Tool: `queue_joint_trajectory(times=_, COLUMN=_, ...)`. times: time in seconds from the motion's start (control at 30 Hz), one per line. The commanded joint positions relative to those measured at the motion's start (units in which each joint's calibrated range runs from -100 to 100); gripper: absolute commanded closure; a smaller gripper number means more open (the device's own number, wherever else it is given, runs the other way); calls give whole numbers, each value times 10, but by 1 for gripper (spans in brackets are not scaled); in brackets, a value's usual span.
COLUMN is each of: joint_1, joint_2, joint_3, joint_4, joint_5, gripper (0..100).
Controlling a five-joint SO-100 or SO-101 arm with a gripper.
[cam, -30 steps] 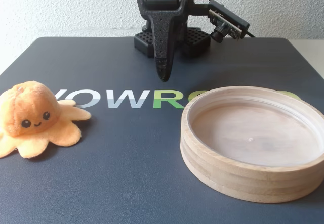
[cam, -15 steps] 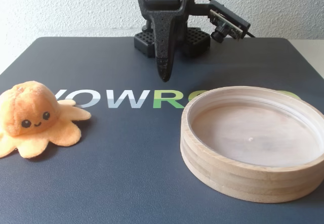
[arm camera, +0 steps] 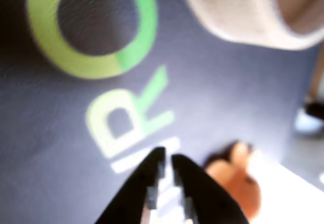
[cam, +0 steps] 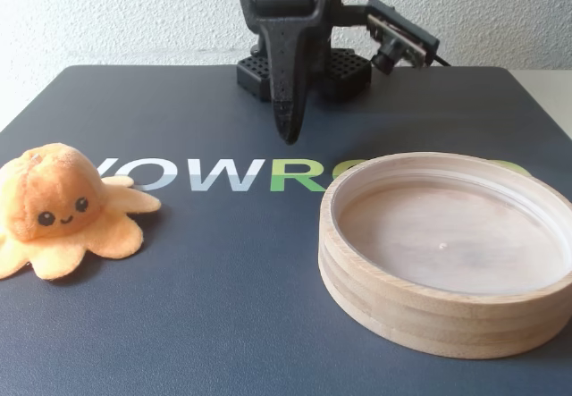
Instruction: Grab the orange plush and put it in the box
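Observation:
The orange plush (cam: pixel 64 210), an octopus toy with black eyes and a smile, sits on the dark mat at the left in the fixed view. In the wrist view it (arm camera: pixel 238 181) shows blurred at the lower right, beside my fingers. The box (cam: pixel 447 311), a shallow round tray of light wood, rests empty at the right; its rim (arm camera: pixel 243 16) fills the top right of the wrist view. My gripper (cam: pixel 288 135) hangs point-down above the mat's middle, apart from both. Its black fingers are nearly together with nothing between them (arm camera: pixel 167 158).
The dark mat (cam: pixel 223 307) carries white and green lettering (cam: pixel 232 174). The arm's black base (cam: pixel 304 70) stands at the mat's back edge, before a white wall. A pale table surface (arm camera: pixel 298 183) borders the mat.

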Motion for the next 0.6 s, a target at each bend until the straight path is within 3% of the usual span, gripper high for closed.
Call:
queue_joint_trajectory(times=0.0, joint_1=-1, joint_2=1, joint_3=-60, joint_4=-7, joint_5=-28, gripper=99)
queue_joint_trajectory(times=0.4, joint_1=10, joint_2=26, joint_3=-52, joint_4=-103, joint_5=-139, gripper=98)
queue_joint_trajectory(times=0.57, joint_1=2, joint_2=136, joint_3=-89, joint_4=-160, joint_5=-121, gripper=99)
